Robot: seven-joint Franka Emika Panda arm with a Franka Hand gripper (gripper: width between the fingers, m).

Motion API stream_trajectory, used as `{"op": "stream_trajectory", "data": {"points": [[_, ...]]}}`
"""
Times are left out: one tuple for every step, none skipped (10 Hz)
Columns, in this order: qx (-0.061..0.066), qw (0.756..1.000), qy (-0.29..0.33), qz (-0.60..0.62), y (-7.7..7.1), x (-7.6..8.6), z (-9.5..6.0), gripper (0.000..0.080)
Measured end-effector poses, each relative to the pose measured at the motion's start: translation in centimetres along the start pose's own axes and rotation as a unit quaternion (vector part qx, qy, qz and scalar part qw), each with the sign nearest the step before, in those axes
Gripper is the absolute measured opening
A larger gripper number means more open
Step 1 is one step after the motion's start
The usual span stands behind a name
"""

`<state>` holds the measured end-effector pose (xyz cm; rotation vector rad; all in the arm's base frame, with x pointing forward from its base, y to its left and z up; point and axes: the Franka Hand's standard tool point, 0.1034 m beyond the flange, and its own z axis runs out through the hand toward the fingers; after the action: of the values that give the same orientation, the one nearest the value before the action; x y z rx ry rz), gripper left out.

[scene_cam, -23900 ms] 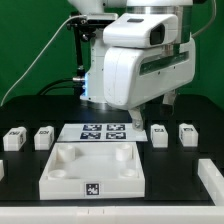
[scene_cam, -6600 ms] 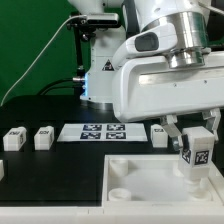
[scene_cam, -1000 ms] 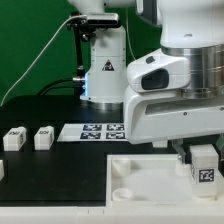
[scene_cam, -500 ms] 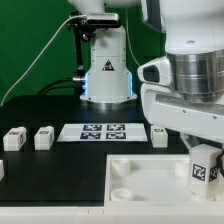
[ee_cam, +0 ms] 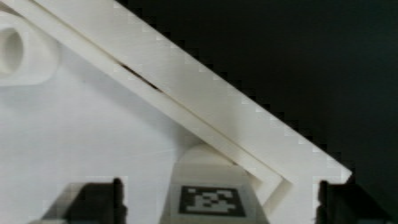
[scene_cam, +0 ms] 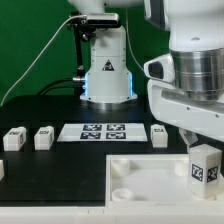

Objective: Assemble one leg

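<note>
A leg (scene_cam: pixel 205 165), a white block with a tag on its face, stands upright at the right near corner of the white tabletop (scene_cam: pixel 140 178). My gripper (scene_cam: pixel 203 143) hangs right above it. In the wrist view the leg (ee_cam: pixel 215 192) sits between my fingers (ee_cam: pixel 98 200) with a gap on each side, so the gripper (ee_cam: pixel 217 200) is open and not touching it. Three more legs lie on the table: two at the exterior view's left (scene_cam: pixel 14 138) (scene_cam: pixel 43 137) and one behind the tabletop (scene_cam: pixel 159 134).
The marker board (scene_cam: pixel 100 131) lies flat behind the tabletop. The robot base (scene_cam: pixel 105 70) stands at the back, with a cable on the exterior view's left. The tabletop's raised rim (ee_cam: pixel 196 100) runs diagonally through the wrist view.
The wrist has turned above the leg and the arm body has shifted towards the exterior view's right. The leg has been moved to the tabletop corner, its tag face turned slightly.
</note>
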<state>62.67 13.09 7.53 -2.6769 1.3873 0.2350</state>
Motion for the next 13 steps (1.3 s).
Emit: {"op": "stream_trajectory", "data": {"points": [[0.000, 0.997, 0.001, -0.074, 0.0, 0.0, 0.0, 0.0609], [-0.002, 0.989, 0.001, -0.148, 0.0, 0.0, 0.0, 0.0609], [-0.005, 0.977, 0.003, -0.215, 0.1, 0.0, 0.1, 0.0642], [-0.012, 0.951, 0.009, -0.309, 0.1, 0.1, 0.1, 0.0648], [-0.014, 0.929, 0.008, -0.370, 0.2, 0.2, 0.1, 0.0648], [-0.016, 0.892, 0.006, -0.451, 0.4, 0.6, 0.2, 0.0649], [-0.019, 0.856, 0.011, -0.516, 0.5, 1.0, 0.3, 0.0649], [-0.018, 0.820, 0.014, -0.573, 0.6, 1.6, 0.3, 0.0649], [-0.020, 0.792, 0.014, -0.611, 0.8, 1.8, 0.2, 0.0649], [-0.023, 0.766, 0.015, -0.642, 0.7, 1.8, 0.1, 0.0649], [-0.022, 0.765, 0.017, -0.644, 0.4, 1.3, -0.1, 0.0649], [-0.023, 0.766, 0.016, -0.643, 0.5, 1.5, 0.0, 0.0649], [-0.023, 0.766, 0.016, -0.642, 0.6, 1.5, 0.1, 0.0649]]}}
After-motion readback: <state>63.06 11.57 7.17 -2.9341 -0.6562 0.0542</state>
